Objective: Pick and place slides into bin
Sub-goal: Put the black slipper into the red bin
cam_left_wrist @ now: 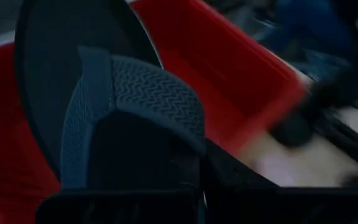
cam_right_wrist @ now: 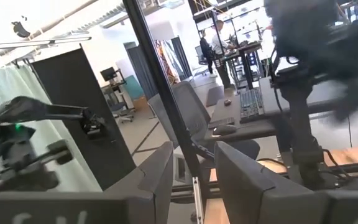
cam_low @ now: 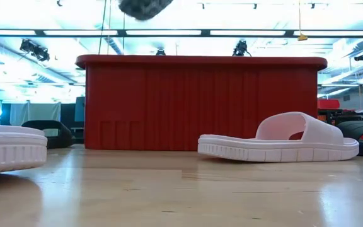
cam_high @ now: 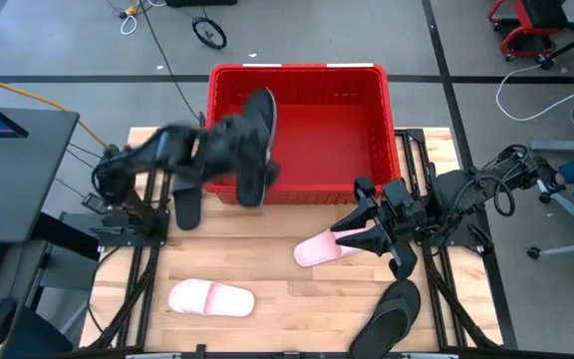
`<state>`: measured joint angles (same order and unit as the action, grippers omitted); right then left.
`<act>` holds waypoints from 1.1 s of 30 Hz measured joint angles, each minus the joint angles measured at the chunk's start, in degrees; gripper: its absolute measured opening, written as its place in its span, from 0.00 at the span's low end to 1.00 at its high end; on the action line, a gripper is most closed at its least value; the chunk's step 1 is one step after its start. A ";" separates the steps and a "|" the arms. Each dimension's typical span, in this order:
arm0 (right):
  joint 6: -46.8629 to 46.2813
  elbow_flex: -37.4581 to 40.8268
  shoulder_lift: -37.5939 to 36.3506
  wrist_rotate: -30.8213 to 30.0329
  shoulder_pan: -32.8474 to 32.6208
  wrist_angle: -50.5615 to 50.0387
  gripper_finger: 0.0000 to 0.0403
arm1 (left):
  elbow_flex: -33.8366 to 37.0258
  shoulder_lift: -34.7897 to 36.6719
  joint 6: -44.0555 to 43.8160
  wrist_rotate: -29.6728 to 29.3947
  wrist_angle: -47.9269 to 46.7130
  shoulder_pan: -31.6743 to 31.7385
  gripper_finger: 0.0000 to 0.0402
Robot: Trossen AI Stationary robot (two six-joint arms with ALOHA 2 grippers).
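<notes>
On the near table edge you have a pink slide (cam_high: 211,298) at left and a black slide (cam_high: 387,319) at right. Past them, the right gripper (cam_high: 345,237) rests at a second pink slide (cam_high: 323,247); its fingers are partly open. Another black slide (cam_high: 187,206) lies left of the bin (cam_high: 387,130). The left gripper (cam_high: 237,150) is clenched on a black slide (cam_high: 257,145) held above the bin's near-left corner.

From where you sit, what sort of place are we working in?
Likely a robotics lab or workshop: a wooden table on a concrete floor with loose cables, office chairs, ceiling strip lights, and desks with a keyboard behind.
</notes>
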<state>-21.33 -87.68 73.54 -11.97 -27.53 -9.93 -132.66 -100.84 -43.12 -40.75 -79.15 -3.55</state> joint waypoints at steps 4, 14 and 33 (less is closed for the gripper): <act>0.87 0.00 0.00 0.00 0.02 -0.06 0.31 | 1.21 -0.98 5.25 2.03 0.03 9.93 0.02; 0.08 0.02 0.00 0.00 0.01 -1.88 0.31 | 24.48 -4.07 10.97 17.48 12.59 27.13 0.02; -0.01 0.02 0.00 0.00 0.04 -4.92 0.31 | 48.73 -4.16 9.19 24.40 39.85 42.80 0.05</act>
<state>-21.34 -87.66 73.54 -11.97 -27.49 -14.85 -83.93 -105.00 -33.93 -16.35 -39.30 39.25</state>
